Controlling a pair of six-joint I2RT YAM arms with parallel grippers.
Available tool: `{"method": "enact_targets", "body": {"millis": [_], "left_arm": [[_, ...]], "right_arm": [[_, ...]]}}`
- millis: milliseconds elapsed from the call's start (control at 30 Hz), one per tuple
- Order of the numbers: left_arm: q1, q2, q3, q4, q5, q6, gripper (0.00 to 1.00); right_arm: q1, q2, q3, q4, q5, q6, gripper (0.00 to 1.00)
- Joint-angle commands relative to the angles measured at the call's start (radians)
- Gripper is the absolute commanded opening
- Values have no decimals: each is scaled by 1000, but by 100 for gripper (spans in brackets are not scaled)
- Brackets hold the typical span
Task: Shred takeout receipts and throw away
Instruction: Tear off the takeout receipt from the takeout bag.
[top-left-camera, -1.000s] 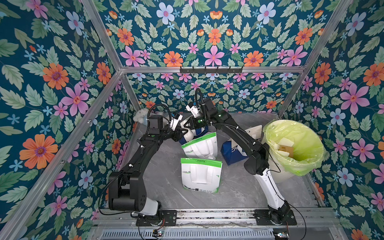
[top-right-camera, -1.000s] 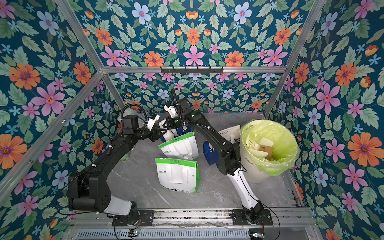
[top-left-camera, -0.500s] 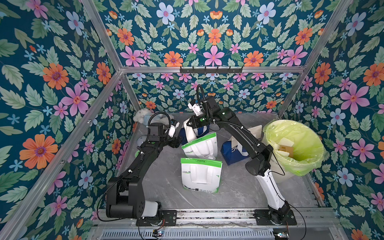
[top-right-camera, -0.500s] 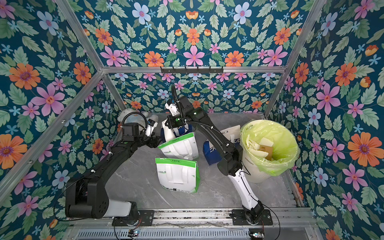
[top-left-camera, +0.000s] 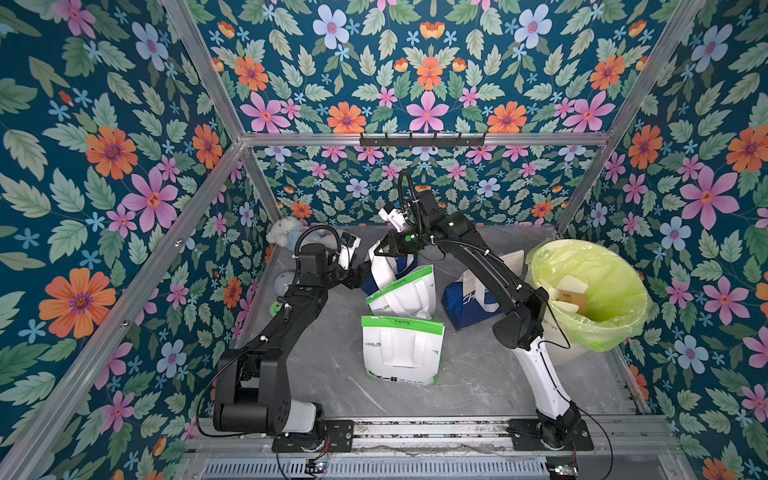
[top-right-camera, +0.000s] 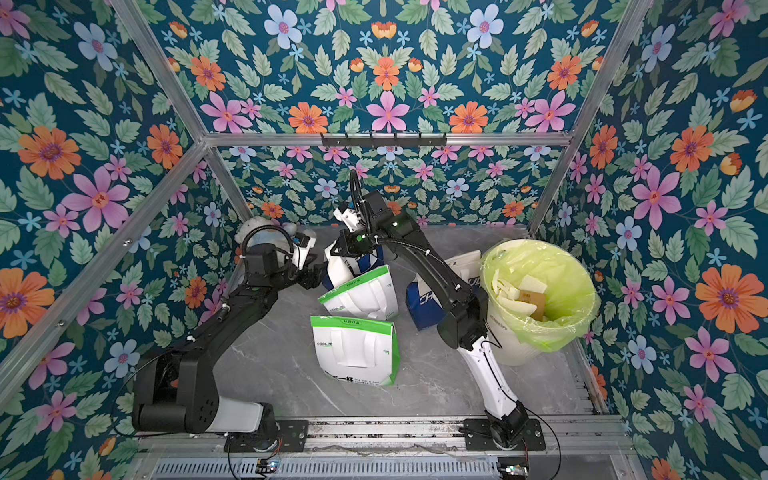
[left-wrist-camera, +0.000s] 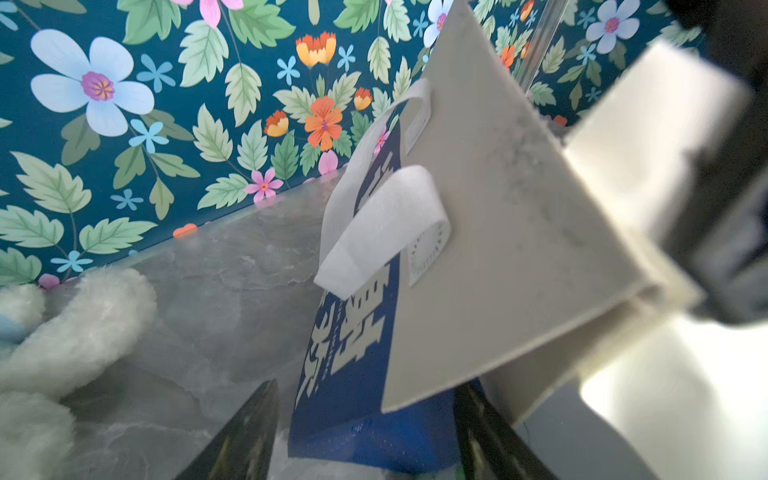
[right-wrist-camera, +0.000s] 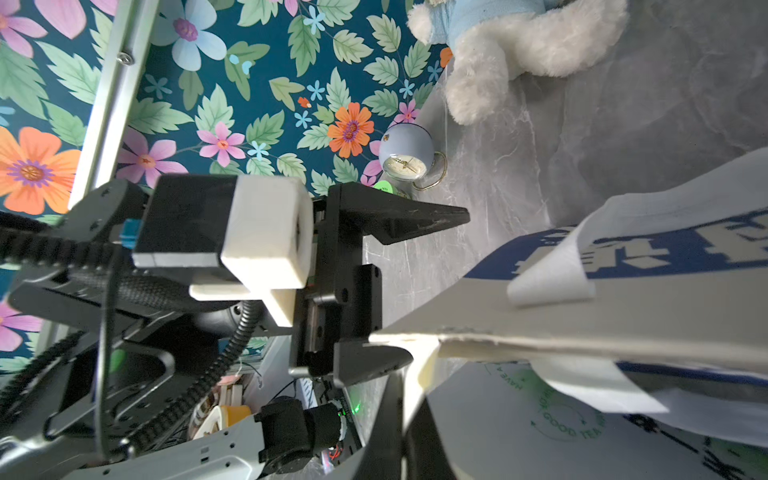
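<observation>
- A grey marble-patterned tabletop (top-left-camera: 478, 374), smooth and faintly veined, fills the lower centre of both top views.
- Around it, walls (top-left-camera: 415, 62) papered in teal with pink, orange and pale-blue flowers and green leaves close in on 3 sides. Bare aluminium frame bars (top-left-camera: 299, 139) run along the joins, and a black hook rail (top-left-camera: 422, 140) sits on the back bar.
- A round white plastic bin (top-right-camera: 509, 340) stands at the right of the frame, lined with crinkled yellow-green film (top-left-camera: 615, 270).
- The takeout receipts (top-left-camera: 573, 284) show as plain white paper pieces lying inside that liner, beside a brown card scrap (top-left-camera: 577, 298).
- The right gripper (top-left-camera: 378, 252), at upper centre, is clenched on the top rim of a stiff white-and-blue paper bag (top-left-camera: 382, 270), which hangs tilted. The bag's flat, woven-looking white strap handles (left-wrist-camera: 382, 224) droop.
- The left gripper (top-left-camera: 359, 274) is released. Its 2 black tapered fingers (right-wrist-camera: 415, 218) are spread, 1 of them just beside the bag's corner.
- A leaning white-and-green paper bag (top-left-camera: 403, 293) sits at centre, and a front white-and-green paper bag (top-left-camera: 401, 351) sits below it in the frame.
- A second blue-and-white paper bag (top-left-camera: 465, 299) sits between these and the bin, partly behind the right arm.
- A fluffy white plush toy (top-left-camera: 284, 230) and a small round pale-blue alarm clock (right-wrist-camera: 405, 156) sit near the back left corner.
</observation>
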Motion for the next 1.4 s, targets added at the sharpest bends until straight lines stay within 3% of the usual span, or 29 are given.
{"method": "enact_targets", "body": {"millis": [0,233,367,500,633,667,700,767,800,833,933,1033,1100,1267,1367], "left_arm": [[-5,10,-5,112,57,-46,63],[-29,52,-4,204,4,-123,28],[-46,87,13,193,-24,-142,12],[-48,107,17,149,-55,-145,0],[-49,95,4,127,-64,-135,0],[-48,90,1,126,-61,-134,3],[-49,82,0,126,-62,-133,13],[-48,68,4,126,-61,-134,44],[-48,59,6,123,-53,-130,52],[-48,45,6,126,-49,-125,59],[-49,-3,-17,166,-61,-123,62],[-49,-60,-46,196,-73,-124,72],[-48,-105,-67,211,-90,-130,99],[-48,-211,-63,190,-61,-119,99],[-48,-258,-26,163,104,-118,95]], "right_arm": [[2,-5,-2,55,-53,33,0],[27,-11,-16,49,-22,37,0],[79,-56,-65,74,87,-29,0],[160,-169,-201,182,320,-141,0],[162,-295,-391,308,447,-125,0],[162,-328,-440,338,470,-125,0],[160,-353,-476,352,487,-127,0],[158,-393,-512,347,514,-136,0],[157,-409,-523,341,523,-141,0],[157,-429,-538,338,534,-148,0],[152,-487,-576,329,559,-163,0],[147,-552,-618,332,590,-181,0],[145,-594,-638,324,622,-192,0],[145,-723,-699,308,669,-204,0],[145,-818,-785,333,653,-206,0]]}}
